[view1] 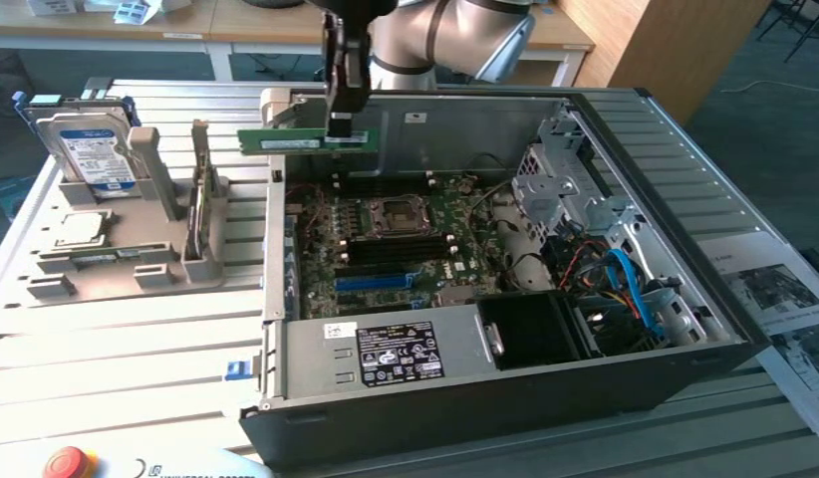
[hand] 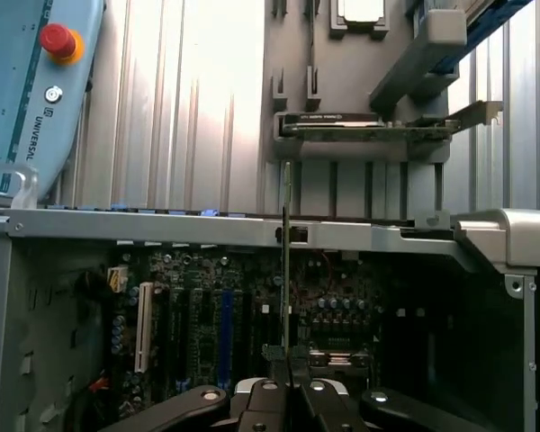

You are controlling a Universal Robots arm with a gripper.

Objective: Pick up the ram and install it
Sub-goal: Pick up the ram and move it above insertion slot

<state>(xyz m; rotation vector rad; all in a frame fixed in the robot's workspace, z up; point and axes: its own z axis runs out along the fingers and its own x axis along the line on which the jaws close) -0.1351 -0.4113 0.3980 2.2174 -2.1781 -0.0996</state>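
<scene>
One thin green circuit-board ram stick (view1: 303,141) hangs in the upper middle of the exterior view. It is pinched between the nearly closed fingers of the black gripper (view1: 341,127), above the far edge of the open dark grey computer case (view1: 516,398). The grip sits toward one end of the stick, so I judge it could pivot or slip. Any tilt or offset over the green motherboard (view1: 449,229) could make it jam instead of seating, or strike neighbouring parts.

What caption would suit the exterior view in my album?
The gripper holds the green ram over the open computer case and its motherboard.
</scene>
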